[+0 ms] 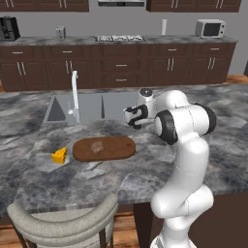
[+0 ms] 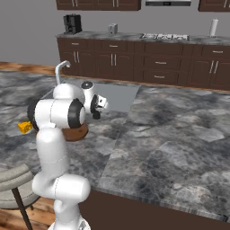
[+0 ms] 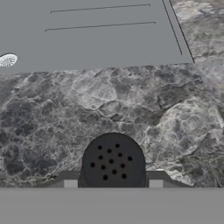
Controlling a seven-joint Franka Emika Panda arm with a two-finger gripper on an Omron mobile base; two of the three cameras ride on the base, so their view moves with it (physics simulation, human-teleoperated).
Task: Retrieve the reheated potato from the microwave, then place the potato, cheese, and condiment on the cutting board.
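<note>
With the potato on the cutting board, my claw clasps the condiment; the cheese waits beside the board.

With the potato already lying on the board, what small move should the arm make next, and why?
Probably carry the condiment left toward the cutting board. In the hand view the gripper looks shut on the shaker's perforated top, above the counter near the sink. The potato lies on the board; the cheese sits beside it.
</note>
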